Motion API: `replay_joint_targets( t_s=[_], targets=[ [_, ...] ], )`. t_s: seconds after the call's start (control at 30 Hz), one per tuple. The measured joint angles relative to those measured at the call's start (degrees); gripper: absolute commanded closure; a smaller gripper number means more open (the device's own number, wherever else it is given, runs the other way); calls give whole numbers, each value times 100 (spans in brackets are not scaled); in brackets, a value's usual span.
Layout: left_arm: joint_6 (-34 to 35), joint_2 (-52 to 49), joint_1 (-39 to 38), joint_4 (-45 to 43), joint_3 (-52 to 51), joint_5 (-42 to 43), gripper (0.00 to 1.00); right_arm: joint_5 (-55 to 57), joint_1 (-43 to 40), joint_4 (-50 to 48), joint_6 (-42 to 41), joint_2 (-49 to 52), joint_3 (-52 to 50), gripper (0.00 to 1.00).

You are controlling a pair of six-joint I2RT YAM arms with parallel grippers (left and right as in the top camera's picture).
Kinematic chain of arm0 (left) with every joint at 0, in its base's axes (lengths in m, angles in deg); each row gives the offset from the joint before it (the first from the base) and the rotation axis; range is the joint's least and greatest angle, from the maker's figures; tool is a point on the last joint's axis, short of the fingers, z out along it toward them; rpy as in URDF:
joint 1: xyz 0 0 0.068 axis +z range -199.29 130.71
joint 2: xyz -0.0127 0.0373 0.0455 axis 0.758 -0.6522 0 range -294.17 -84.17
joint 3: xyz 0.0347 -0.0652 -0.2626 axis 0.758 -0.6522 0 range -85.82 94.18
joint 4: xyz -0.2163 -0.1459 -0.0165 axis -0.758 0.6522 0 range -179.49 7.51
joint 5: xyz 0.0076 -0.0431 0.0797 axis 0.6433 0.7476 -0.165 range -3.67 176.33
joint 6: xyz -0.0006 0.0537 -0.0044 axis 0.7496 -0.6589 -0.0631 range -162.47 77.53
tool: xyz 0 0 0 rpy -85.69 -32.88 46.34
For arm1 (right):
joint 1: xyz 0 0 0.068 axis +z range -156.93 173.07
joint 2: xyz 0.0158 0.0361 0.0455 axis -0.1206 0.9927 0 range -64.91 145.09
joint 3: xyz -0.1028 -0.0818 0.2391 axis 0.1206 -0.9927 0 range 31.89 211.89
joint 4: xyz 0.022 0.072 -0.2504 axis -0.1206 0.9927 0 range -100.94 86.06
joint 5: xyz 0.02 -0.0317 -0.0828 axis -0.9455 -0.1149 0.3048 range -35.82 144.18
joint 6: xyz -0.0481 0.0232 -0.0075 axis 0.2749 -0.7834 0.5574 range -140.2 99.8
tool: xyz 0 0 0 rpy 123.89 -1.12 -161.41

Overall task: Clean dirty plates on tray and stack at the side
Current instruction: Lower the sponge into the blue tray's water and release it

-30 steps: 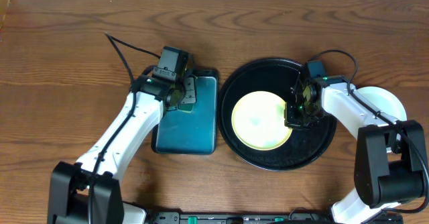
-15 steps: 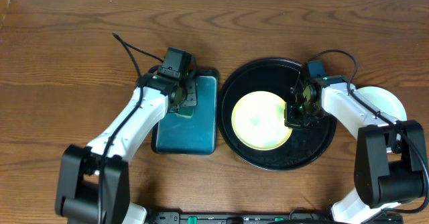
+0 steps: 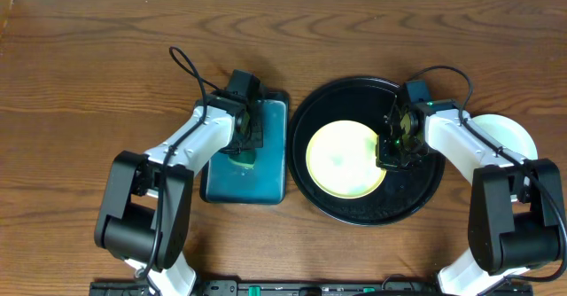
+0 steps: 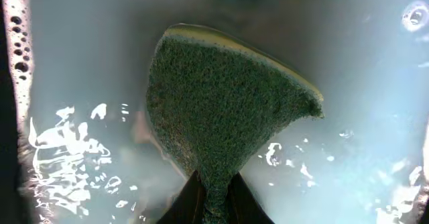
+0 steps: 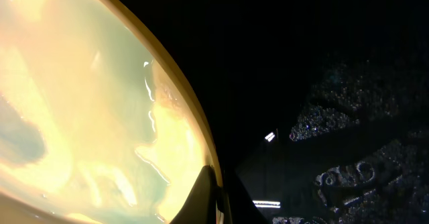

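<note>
The left gripper pinches a green sponge in the wet teal tray, likely soaking it, while the right gripper clamps the rim of the yellow plate, seemingly steadying it on the black tray.

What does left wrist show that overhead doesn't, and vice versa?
Left wrist only: the sponge up close, coarse green face with a yellow edge, pinched at its bottom corner, with water beads and bubbles beneath. Overhead only: the black tray, the yellow plate with the right gripper at its rim, a white plate at right. Both: the left gripper holding the sponge over the teal tray.
</note>
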Motion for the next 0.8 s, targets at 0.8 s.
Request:
replay_joint_targets(
  t_s=[0.8],
  targets=[
    [-2,42,0,42,33,2,92,0,0,0,0,0,0,99]
  ],
)
